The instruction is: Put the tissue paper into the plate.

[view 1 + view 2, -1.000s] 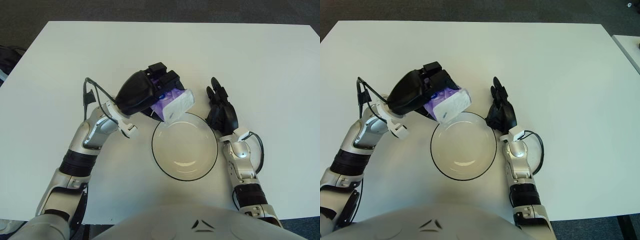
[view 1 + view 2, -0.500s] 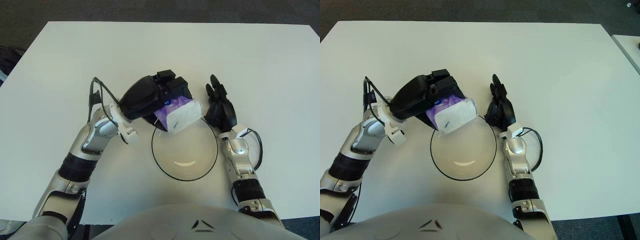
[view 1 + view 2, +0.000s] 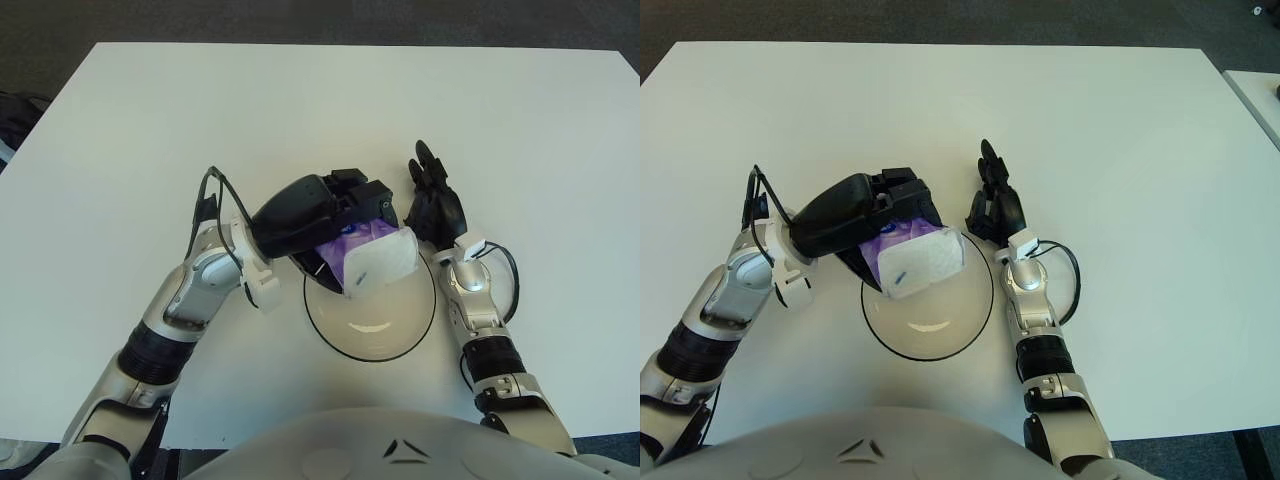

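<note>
The tissue (image 3: pixel 372 262) was clamped in the left hand's (image 3: pixel 318 215) fingers and had been carried from beyond the plate's (image 3: pixel 345 345) eleven o'clock rim to over its upper half; release seemed next. The right hand (image 3: pixel 434 205), fingers relaxed, was seen at two o'clock.

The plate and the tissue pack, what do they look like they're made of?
The plate looks like clear glass or hard plastic: the white table shows through it, with a dark rim line and a bright glint inside. The tissue pack, held over it by the left hand, looks like soft paper in thin glossy purple and white film. The right hand shows beside the plate's right edge.
</note>
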Action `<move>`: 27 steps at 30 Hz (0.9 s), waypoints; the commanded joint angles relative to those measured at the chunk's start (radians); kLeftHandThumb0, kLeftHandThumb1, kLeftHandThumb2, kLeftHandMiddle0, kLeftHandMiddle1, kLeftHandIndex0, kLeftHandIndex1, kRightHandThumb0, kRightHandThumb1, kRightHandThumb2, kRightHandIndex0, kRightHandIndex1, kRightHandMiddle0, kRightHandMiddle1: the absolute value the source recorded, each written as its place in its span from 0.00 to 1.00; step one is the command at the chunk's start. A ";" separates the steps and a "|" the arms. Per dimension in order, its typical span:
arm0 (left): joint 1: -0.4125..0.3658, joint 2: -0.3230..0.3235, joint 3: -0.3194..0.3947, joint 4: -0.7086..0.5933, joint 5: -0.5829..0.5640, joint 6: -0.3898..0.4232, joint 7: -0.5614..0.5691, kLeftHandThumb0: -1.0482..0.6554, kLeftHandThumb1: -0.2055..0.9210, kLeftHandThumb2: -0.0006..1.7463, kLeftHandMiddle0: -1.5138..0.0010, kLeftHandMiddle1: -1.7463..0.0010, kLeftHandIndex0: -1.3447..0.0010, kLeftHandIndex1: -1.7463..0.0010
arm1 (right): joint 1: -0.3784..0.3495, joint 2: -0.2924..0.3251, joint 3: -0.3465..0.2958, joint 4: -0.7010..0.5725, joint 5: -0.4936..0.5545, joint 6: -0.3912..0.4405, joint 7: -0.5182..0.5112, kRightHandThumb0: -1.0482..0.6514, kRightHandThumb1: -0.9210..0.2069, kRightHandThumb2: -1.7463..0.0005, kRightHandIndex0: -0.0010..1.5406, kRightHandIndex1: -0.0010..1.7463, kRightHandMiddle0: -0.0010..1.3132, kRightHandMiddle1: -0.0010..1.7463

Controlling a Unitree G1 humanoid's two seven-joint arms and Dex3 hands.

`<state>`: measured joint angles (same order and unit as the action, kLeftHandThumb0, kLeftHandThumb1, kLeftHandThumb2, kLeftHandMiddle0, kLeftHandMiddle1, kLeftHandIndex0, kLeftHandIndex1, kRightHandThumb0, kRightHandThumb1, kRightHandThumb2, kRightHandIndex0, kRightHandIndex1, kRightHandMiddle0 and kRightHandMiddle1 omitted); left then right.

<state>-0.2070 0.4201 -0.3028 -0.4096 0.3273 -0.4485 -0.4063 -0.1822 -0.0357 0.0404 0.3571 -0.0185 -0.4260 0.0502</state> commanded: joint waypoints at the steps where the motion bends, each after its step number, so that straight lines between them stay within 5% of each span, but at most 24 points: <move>1: 0.041 0.004 -0.040 -0.085 -0.072 0.092 -0.076 0.35 0.54 0.69 0.20 0.00 0.59 0.00 | 0.168 0.000 0.022 0.239 -0.050 0.090 -0.022 0.09 0.00 0.40 0.00 0.00 0.00 0.03; 8: 0.045 0.016 -0.048 -0.047 -0.064 0.022 -0.077 0.36 0.55 0.68 0.22 0.00 0.60 0.00 | 0.172 -0.005 0.023 0.247 -0.029 0.065 0.005 0.07 0.00 0.40 0.00 0.00 0.00 0.02; 19: 0.011 0.010 -0.059 0.144 -0.016 -0.231 -0.017 0.36 0.56 0.68 0.24 0.00 0.61 0.00 | 0.194 0.015 0.026 0.162 -0.012 0.144 0.010 0.07 0.00 0.39 0.00 0.00 0.00 0.01; 25: -0.007 -0.001 -0.074 0.200 -0.003 -0.261 -0.027 0.36 0.57 0.66 0.24 0.00 0.62 0.00 | 0.201 0.022 0.028 0.137 -0.011 0.157 0.006 0.08 0.00 0.40 0.00 0.00 0.00 0.01; 27: -0.005 0.004 -0.083 0.195 -0.013 -0.213 -0.060 0.36 0.59 0.65 0.24 0.00 0.63 0.00 | 0.205 0.025 0.028 0.129 -0.007 0.160 0.008 0.08 0.00 0.40 0.00 0.00 0.00 0.01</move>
<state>-0.1951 0.4243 -0.3616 -0.2352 0.3021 -0.6658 -0.4461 -0.1788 -0.0320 0.0452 0.3467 -0.0192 -0.4169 0.0507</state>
